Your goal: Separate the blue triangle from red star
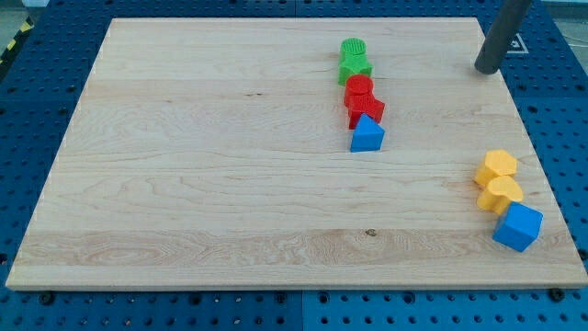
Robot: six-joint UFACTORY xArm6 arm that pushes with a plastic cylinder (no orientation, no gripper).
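Crowding the blue triangle (367, 135) — red star (365, 110) touching; my tip (484, 69) well apart.

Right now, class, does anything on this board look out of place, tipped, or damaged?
Nothing stands out. The blue triangle sits flat against the red star in a neat column near the view's top. Two yellow blocks and a blue cube lie at the right edge. My tip is far from them.

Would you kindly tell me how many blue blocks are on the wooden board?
2: the blue triangle touching the red star mid-board, and a blue cube at the view's bottom right. None appear hidden.
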